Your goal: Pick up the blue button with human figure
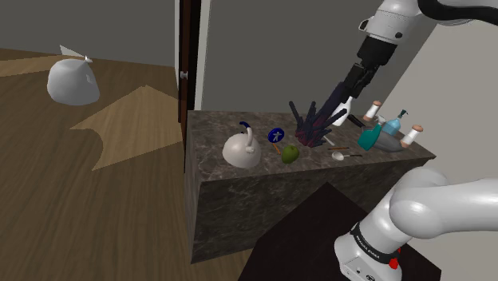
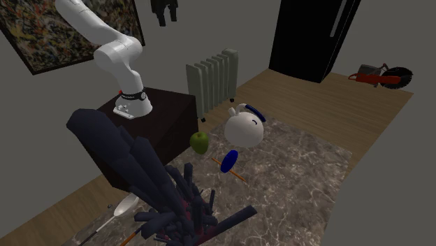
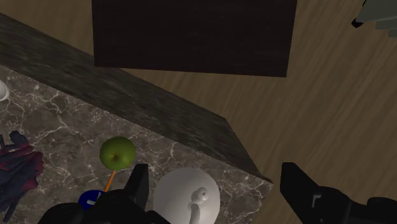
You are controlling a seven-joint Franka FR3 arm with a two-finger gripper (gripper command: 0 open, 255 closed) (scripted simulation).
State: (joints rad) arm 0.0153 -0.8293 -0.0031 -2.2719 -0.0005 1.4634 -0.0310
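The blue button point(image 1: 276, 135), round with a white human figure, stands on edge on the marble counter point(image 1: 239, 191), between a white kettle point(image 1: 242, 149) and a green apple point(image 1: 290, 153). In the second exterior view the button point(image 2: 228, 161) rests against a thin orange stick point(image 2: 238, 175). My gripper point(image 1: 339, 105) hangs high above the kettle's end of the counter, well away from a dark spiky bundle point(image 1: 315, 124), and it is open with nothing between its fingers. In the wrist view the gripper point(image 3: 215, 175) looks down on the kettle point(image 3: 188, 197) and apple point(image 3: 117, 153). One finger partly hides the button point(image 3: 89, 198).
Bottles and a teal dispenser point(image 1: 391, 132) crowd the counter's end at the shoulder view's right, with a spoon point(image 1: 339, 154) near them. The dark stand point(image 2: 140, 126) adjoins the counter. A radiator point(image 2: 212, 77) stands behind it. A white bag point(image 1: 72, 80) lies on the wooden floor.
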